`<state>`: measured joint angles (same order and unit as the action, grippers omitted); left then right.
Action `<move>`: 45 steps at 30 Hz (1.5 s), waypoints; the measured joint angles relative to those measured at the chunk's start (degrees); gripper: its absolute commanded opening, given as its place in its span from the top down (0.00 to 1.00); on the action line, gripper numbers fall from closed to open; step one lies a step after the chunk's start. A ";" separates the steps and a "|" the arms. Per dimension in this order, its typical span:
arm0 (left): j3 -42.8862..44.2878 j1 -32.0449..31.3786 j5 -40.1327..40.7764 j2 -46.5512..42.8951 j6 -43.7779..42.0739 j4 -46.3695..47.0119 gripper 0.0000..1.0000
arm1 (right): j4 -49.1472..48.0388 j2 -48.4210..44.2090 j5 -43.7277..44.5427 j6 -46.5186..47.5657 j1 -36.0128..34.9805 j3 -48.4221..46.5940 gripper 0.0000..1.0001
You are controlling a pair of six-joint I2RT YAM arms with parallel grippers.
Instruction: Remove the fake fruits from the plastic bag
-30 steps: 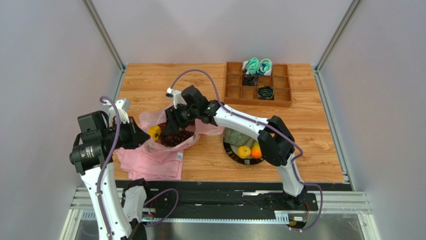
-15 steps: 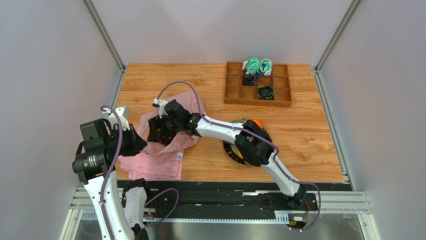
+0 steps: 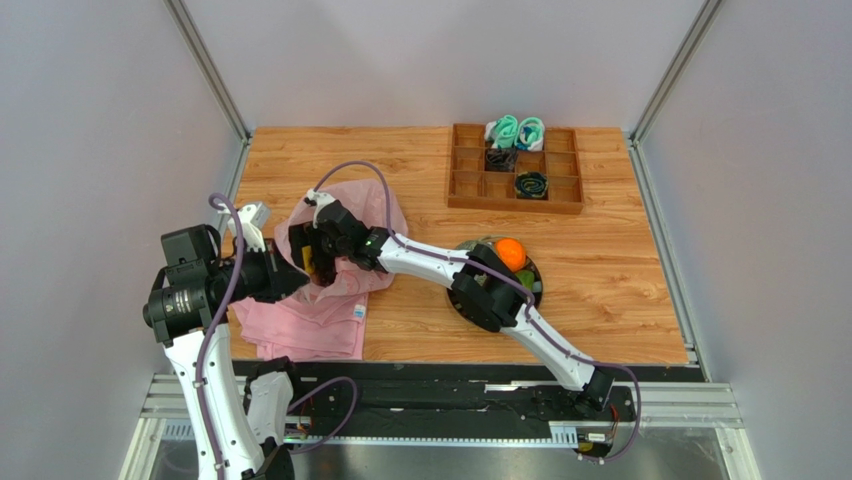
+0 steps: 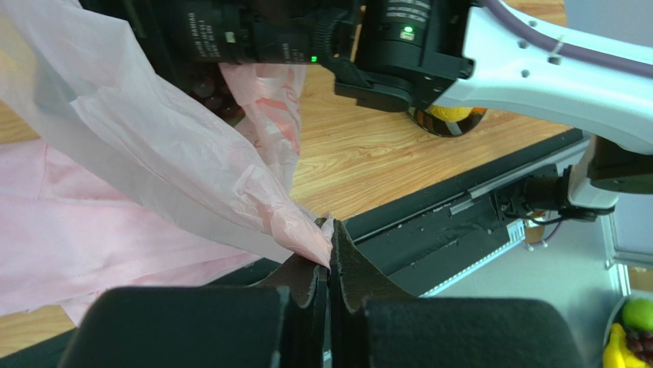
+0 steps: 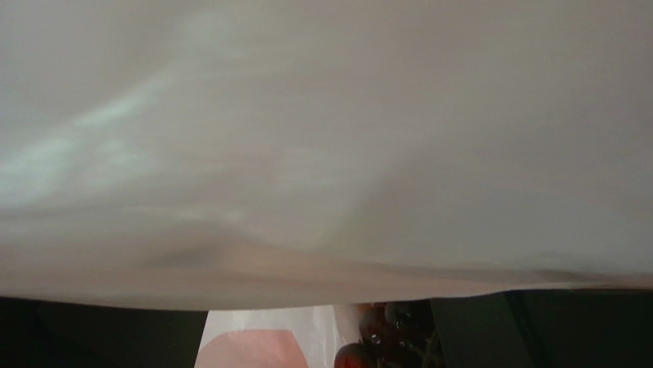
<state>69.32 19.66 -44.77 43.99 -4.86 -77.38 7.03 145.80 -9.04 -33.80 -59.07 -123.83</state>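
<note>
The translucent pink plastic bag (image 3: 358, 208) lies left of the table's middle, its mouth lifted. My left gripper (image 3: 286, 276) is shut on the bag's edge (image 4: 310, 239) and holds it up. My right gripper (image 3: 320, 255) is inside the bag. In the right wrist view the bag film (image 5: 322, 153) fills most of the frame. The right fingers (image 5: 536, 330) stand wide apart with dark purple grapes (image 5: 387, 326) and a red berry (image 5: 352, 357) between them. An orange (image 3: 510, 253) lies on the black plate (image 3: 540, 272). The lemon (image 4: 451, 113) shows there in the left wrist view.
A folded pink cloth (image 3: 300, 328) lies under and in front of the bag. A wooden tray (image 3: 515, 190) with teal and black items stands at the back right. My right arm's elbow (image 3: 478, 290) hangs over the plate and hides most of what lies on it.
My right gripper has moved left and deeper into the bag, and its elbow has swung over the plate. The yellow lobed piece still shows in part. My left gripper keeps its hold.
</note>
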 measured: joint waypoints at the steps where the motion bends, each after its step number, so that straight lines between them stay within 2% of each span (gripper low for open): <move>1: 0.00 0.00 -0.63 -0.02 -0.42 0.02 1.00 | -0.02 0.66 0.59 -0.85 0.02 -0.85 0.00; 4: -0.02 0.04 -1.84 -0.37 -1.22 0.04 1.00 | -0.59 3.41 2.23 -4.15 0.02 -3.96 0.00; 7: -0.28 0.22 -2.40 -1.03 -1.64 0.09 1.00 | -1.25 6.51 3.82 -5.75 -0.15 -7.52 0.14; 8: -0.35 0.26 -2.51 -1.22 -1.64 0.04 1.00 | -1.62 6.99 4.22 -5.88 -0.24 -7.76 0.30; 10: -0.39 0.31 -2.71 -1.64 -1.62 0.04 1.00 | -2.51 7.78 4.72 -6.29 -0.44 -7.78 0.43; 11: -0.39 0.28 -2.99 -1.90 -1.60 0.02 1.00 | -2.95 7.87 5.09 -6.49 -0.52 -7.78 0.58; 13: -0.46 0.28 -3.17 -2.45 -1.46 0.04 1.00 | -3.48 7.87 6.03 -6.51 -0.66 -7.76 0.73; 14: -0.68 0.28 -3.17 -2.78 -1.36 0.04 1.00 | -3.78 7.87 6.25 -6.29 -0.63 -7.58 0.87; 17: -1.53 0.28 -2.84 -3.45 -0.35 0.00 1.00 | -6.99 7.58 4.92 -4.87 -0.17 -5.49 0.99; 21: -3.02 0.28 -2.36 -3.39 2.32 0.00 1.00 | -9.70 4.39 0.85 -1.46 1.18 0.31 1.00; 26: -5.18 0.28 -1.60 -2.12 7.23 2.78 1.00 | -6.25 -4.90 -3.23 2.75 5.25 11.52 1.00; 32: -5.90 0.28 -0.55 2.03 11.74 12.46 1.00 | 0.46 -18.84 -6.19 6.38 9.92 20.76 1.00; 39: -11.26 0.28 -0.79 4.90 19.80 26.38 1.00 | 4.96 -31.78 -13.68 11.23 9.97 25.42 1.00; 45: -11.69 0.28 -0.31 9.40 25.83 35.91 1.00 | 19.28 -39.15 -21.46 25.35 9.77 28.57 1.00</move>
<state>57.63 19.94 -45.08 53.39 20.97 -41.47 26.30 106.65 -30.50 -8.45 -49.30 -95.26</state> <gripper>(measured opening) 0.007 0.558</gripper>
